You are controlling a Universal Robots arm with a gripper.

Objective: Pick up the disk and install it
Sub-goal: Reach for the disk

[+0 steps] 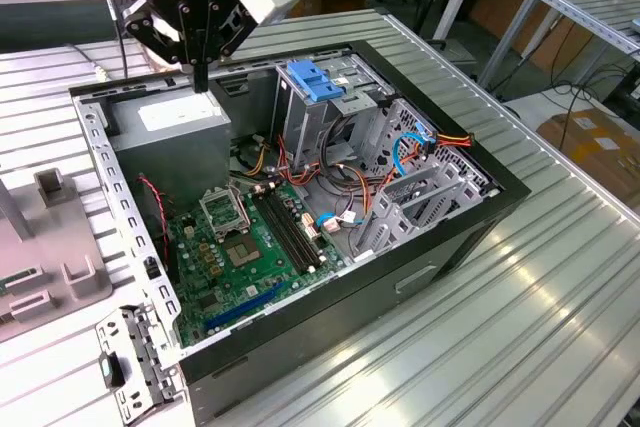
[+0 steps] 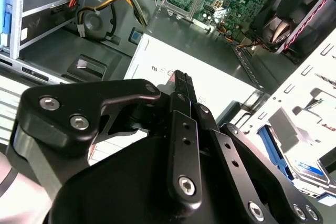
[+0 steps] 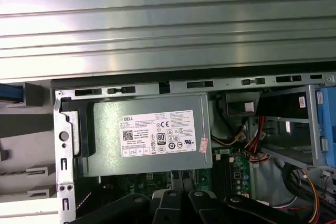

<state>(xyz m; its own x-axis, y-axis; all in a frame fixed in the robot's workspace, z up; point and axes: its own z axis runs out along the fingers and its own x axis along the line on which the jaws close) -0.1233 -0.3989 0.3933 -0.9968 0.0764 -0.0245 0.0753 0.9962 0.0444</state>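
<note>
One disk (image 2: 310, 169) outside case (image 1: 350, 297), well apart from jaws, shut, empty, over PSU (image 1: 170, 127)

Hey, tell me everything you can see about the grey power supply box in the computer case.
The power supply box is a grey sheet-metal rectangle with a white printed sticker on its upward face. It lies flat in a corner of the open computer case, beside the green motherboard. Coloured wires run out beside it. The gripper hangs right above it, shut; contact can't be judged.
</note>
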